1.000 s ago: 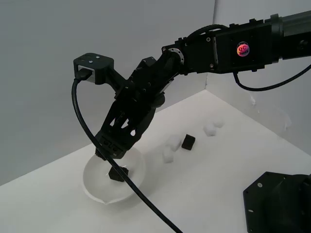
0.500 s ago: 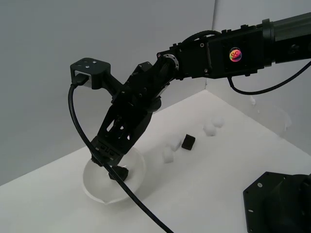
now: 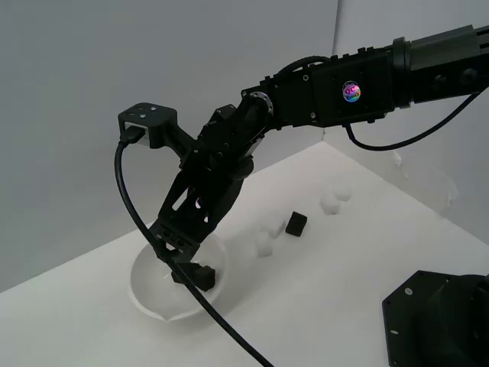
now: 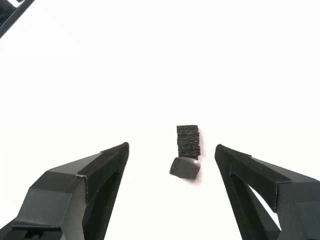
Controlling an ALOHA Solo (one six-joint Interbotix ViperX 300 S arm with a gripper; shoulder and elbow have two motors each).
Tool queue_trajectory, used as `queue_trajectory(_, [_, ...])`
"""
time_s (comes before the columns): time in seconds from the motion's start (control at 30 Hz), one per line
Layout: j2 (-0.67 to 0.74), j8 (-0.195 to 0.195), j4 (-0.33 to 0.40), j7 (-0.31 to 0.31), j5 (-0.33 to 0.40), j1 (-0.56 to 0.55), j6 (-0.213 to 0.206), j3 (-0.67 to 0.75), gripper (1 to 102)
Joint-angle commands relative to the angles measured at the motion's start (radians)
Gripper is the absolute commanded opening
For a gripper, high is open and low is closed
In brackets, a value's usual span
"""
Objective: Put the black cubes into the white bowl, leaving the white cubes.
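My gripper hangs open just over the white bowl, with nothing between its fingers. In the wrist view the open gripper frames two black cubes lying side by side, touching, on the bowl's bright floor. The exterior view shows them as a dark pair inside the bowl, under the fingertips. A third black cube stands on the table toward the exterior view's right. Beside it are white cubes, with others farther back.
A black cable loops from the wrist camera down past the bowl toward the front edge. A black robot base fills the lower corner on the exterior view's right. Grey walls close off the back.
The arm dipped toward the bowl, with the upper links shifting toward the exterior view's left. The dark cubes in the bowl now show a little farther right of the fingertips.
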Motion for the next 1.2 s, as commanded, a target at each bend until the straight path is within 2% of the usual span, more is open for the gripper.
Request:
queue_trajectory(0.0, [0.041,0.009,-0.006,0.015,-0.017,0.011,-0.012,0.051,100])
queue_trajectory(0.13, [0.08,0.012,-0.002,0.071,-0.011,0.091,0.026,0.086,100])
queue_trajectory(0.3, [0.129,0.049,0.04,0.123,0.031,0.242,0.063,0.133,100])
queue_trajectory(0.5, [0.163,0.091,0.13,0.124,0.118,0.388,0.106,0.167,100])
queue_trajectory(0.73, [0.156,0.103,0.196,0.123,0.187,0.443,0.178,0.163,100])
queue_trajectory(1.17, [0.14,0.155,0.255,0.098,0.247,0.515,0.187,0.146,100])
